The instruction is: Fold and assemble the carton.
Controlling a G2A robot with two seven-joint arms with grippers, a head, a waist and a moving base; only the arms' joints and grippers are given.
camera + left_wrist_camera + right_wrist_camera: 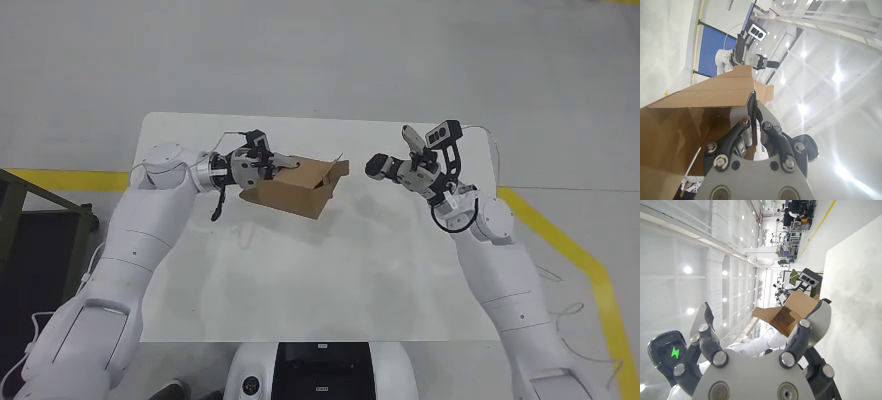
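Cardboard carton [300, 188] sits pinched between the left jaws.

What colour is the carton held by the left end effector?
The carton is plain brown cardboard; the top view shows it best.

Carton [296, 185]: plain brown cardboard, darker inside.
Table [330, 290]: white, unpatterned.
Floor line [60, 180]: yellow.
Left gripper [753, 106]: silver fingers, black links.
Right gripper [764, 305]: silver and black likewise.
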